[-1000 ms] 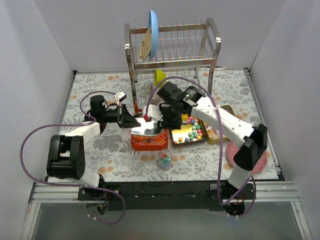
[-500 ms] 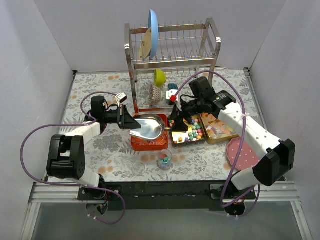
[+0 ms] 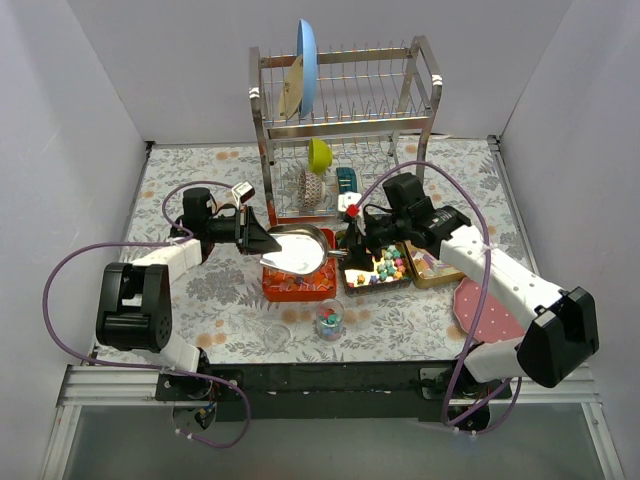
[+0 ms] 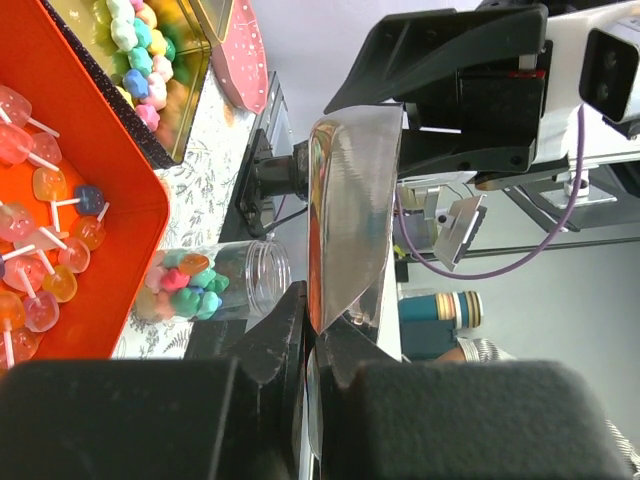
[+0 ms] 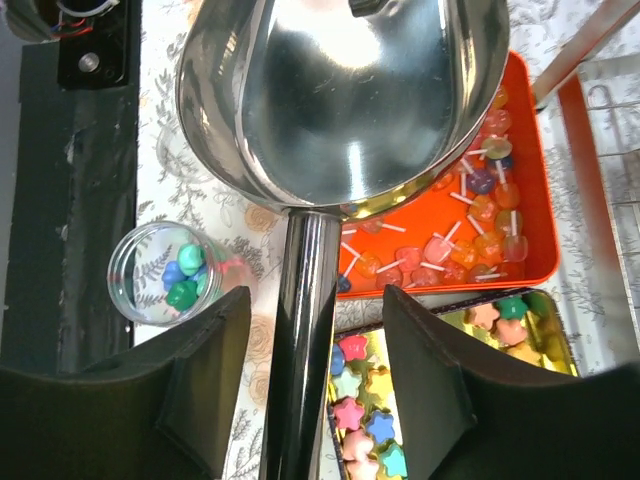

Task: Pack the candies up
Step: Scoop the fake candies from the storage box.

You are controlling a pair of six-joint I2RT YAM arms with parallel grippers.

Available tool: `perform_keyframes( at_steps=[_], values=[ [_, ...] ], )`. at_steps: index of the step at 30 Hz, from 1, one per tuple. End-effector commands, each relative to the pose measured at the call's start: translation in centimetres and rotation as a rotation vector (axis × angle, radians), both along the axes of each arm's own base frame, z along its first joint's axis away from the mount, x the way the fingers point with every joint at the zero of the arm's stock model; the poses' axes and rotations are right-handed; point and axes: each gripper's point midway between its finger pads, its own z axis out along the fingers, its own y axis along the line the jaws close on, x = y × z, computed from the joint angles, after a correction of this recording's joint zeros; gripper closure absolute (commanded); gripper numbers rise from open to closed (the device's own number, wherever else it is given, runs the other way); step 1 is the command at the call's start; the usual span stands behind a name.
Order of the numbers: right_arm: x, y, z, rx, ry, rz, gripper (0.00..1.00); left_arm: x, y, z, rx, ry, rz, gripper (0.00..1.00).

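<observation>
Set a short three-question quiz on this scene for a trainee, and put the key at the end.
1. True or false: the jaws of the right gripper are clamped shut on the handle of the scoop.
2. What lies in the orange tray partly under the scoop? A. lollipops B. star-shaped candies C. nothing
3. Which gripper holds the scoop by the edge of its bowl?

Key
1. False: the jaws stand open, one on each side of the handle.
2. A.
3. The left gripper, shut on the bowl's edge.
</observation>
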Motion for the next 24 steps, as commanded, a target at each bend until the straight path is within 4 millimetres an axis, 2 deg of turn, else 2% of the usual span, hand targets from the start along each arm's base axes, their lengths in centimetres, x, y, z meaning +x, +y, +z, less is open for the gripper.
perform_keyframes(
  at_steps=[1, 11, 19, 23, 24],
  values=[
    [1.8, 0.8, 3.0, 0.111, -0.131, -0.061, 0.39, -0.5, 0.2, 1.8, -0.045, -0.012, -0.079, 1.00],
    [2.0, 1.7, 2.5, 0.122, -0.124, -0.066, 0.53, -0.4, 0.3, 1.9, -0.048, 0.003, -0.084, 1.00],
    [1.9, 2.1, 2.1, 0.113, -0.126, -0.061, 0.55, -0.8, 0.3, 2.0, -0.050, 0.001, -0.087, 1.00],
    [1.9, 2.3, 1.6, 0.103, -0.120, -0.056, 0.60, -1.0, 0.4, 1.9, -0.050, 0.004, -0.084, 1.00],
    [1.8, 2.2, 1.5, 0.101, -0.120, -0.054, 0.66, -1.0, 0.4, 1.9, -0.050, 0.004, -0.084, 1.00]
  ],
)
